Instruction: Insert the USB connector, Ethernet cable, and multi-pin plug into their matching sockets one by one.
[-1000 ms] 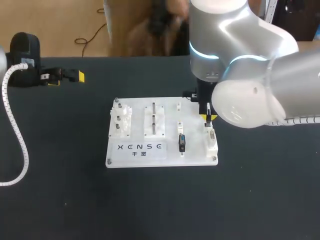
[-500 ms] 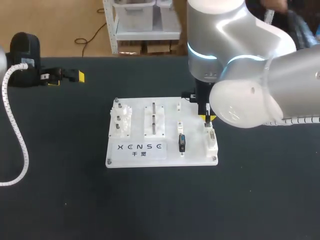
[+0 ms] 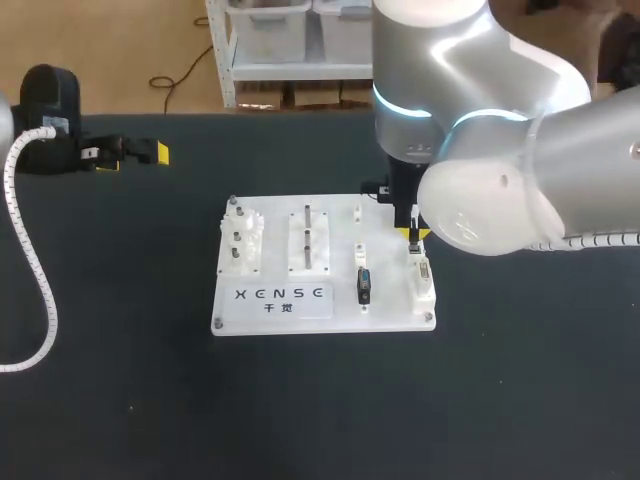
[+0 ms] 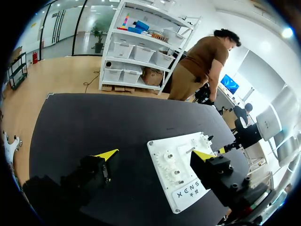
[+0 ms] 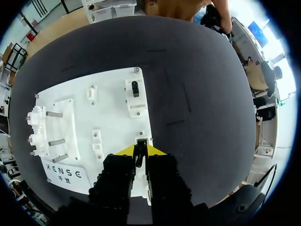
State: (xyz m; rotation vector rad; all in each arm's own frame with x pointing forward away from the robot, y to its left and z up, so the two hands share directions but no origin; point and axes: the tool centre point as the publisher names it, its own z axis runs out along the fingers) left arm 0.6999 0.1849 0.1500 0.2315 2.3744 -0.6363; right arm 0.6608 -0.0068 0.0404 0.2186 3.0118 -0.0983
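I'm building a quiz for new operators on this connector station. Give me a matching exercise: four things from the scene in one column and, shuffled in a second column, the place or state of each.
Things:
1. left gripper
2. right gripper
3. black connector
4. white gears

Places or states:
A. at the left end of the board
B. open, at the table's left, apart from the board
C. shut on a black plug at the board's right side
D. sitting in a white fixture on the board, no gripper on it

Pairs: 1-B, 2-C, 3-D, 4-A
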